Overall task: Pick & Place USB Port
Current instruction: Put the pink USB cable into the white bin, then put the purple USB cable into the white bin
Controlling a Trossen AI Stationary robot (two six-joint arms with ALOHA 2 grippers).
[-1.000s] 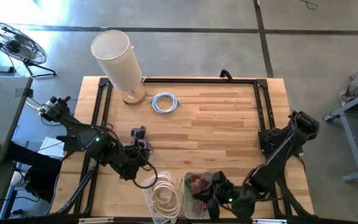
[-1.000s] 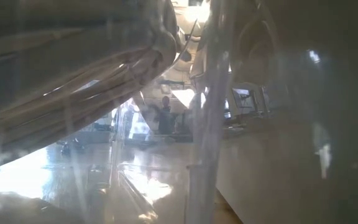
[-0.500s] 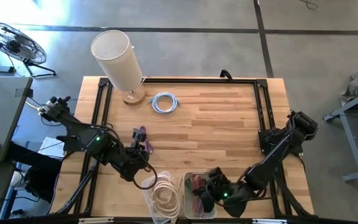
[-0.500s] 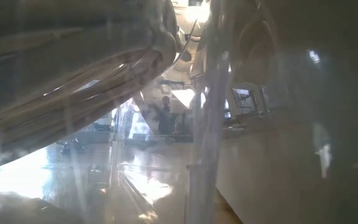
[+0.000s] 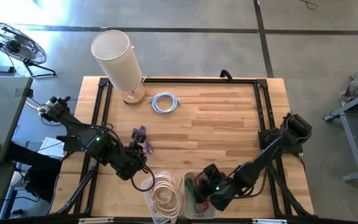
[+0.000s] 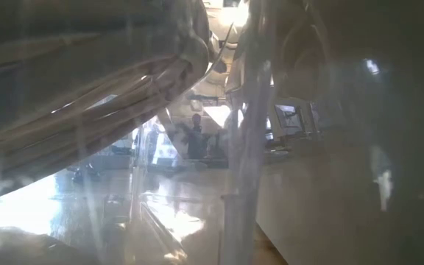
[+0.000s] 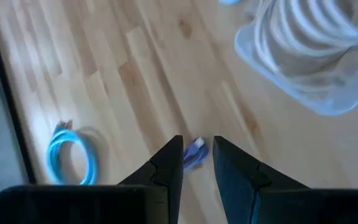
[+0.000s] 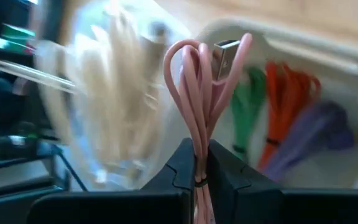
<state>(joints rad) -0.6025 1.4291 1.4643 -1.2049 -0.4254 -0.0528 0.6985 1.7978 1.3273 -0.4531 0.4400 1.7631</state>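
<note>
Right wrist view: right gripper is clamped on a folded pink USB cable. Fingers pinch the bundle low down; its long axis runs straight out from the fingertips, with the metal USB-A plug at the far end.

Just beyond the plug is the clear bin of coloured cables (green, orange and purple bundles inside). Beside it is the clear tub of cream cables.

High view: right gripper is over the coloured-cable bin at the table's near edge; the cream-cable tub touches or nearly touches that bin on its left. Whether the pink cable is fully clear of the bin rim, I can't tell from here.

Left wrist view: left gripper has its fingers parted by a narrow gap and holds nothing visible. A small purple cable end lies on the wood seen through that gap. A blue coiled cable is well off to one side.

High view: left gripper sits above the purple cable, near the cream-cable tub.

Key relation: the pink cable is in the right gripper, so the right arm owns the move. Open table lies toward the far side from the bins. My read: the cable goes down into the coloured-cable bin.

Low view is blocked by plastic, nothing usable.
</note>
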